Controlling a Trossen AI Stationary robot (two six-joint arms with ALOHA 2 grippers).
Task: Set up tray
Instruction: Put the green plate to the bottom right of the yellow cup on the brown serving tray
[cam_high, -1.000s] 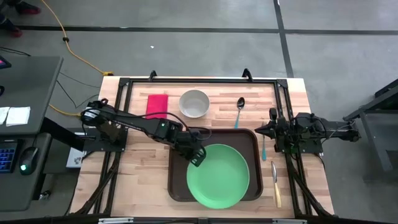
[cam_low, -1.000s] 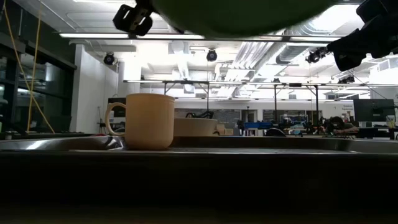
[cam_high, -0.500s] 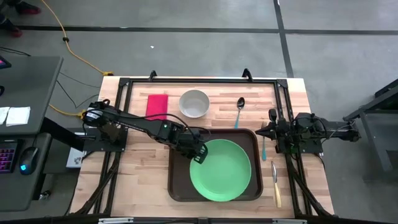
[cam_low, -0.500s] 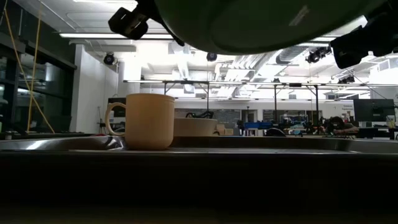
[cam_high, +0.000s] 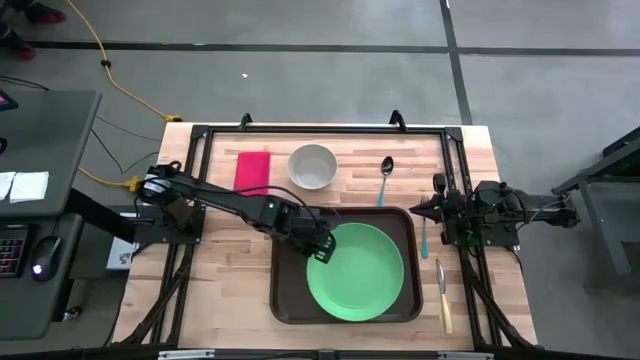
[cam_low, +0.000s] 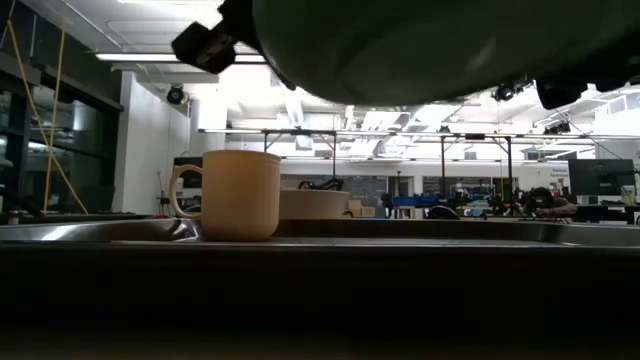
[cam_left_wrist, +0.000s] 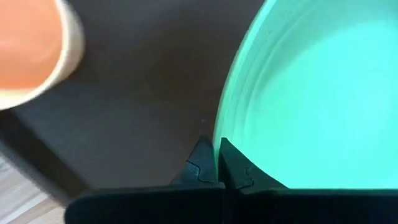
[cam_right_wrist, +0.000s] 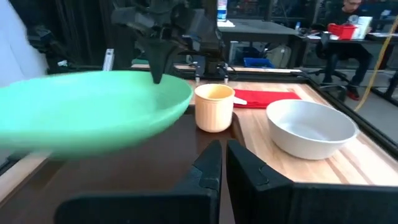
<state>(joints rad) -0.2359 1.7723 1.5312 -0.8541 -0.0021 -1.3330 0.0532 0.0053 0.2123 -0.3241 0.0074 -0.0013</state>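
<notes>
The dark brown tray (cam_high: 288, 300) lies on the table's near middle. My left gripper (cam_high: 320, 250) is over the tray's left part, shut on the round green plate (cam_high: 357, 273). The plate hangs in the air above the tray (cam_right_wrist: 183, 144), as the right wrist view (cam_right_wrist: 93, 115) and the low view (cam_low: 420, 50) show. A beige mug (cam_low: 240, 195) stands on the tray's far left corner; in the high view the left arm hides it. My right gripper (cam_high: 437, 208) waits shut at the table's right edge, off the tray. My left gripper pinches the green plate's rim (cam_left_wrist: 225, 140) on the plate's left side between its two fingers (cam_left_wrist: 200, 163). It comes from the left and above, slanting down. The plate is lifted clear of the tray and tilts slightly.
Beyond the tray lie a red cloth (cam_high: 253, 168), a white bowl (cam_high: 313, 165) and a spoon (cam_high: 386, 178). A teal-handled fork (cam_high: 424, 235) and a yellow-handled knife (cam_high: 443, 297) lie to the tray's right, near the right arm.
My left gripper has lowered the green plate a little, keeping it over the tray. In the low view the plate has sunk lower. The gripper has stayed shut on the rim.
</notes>
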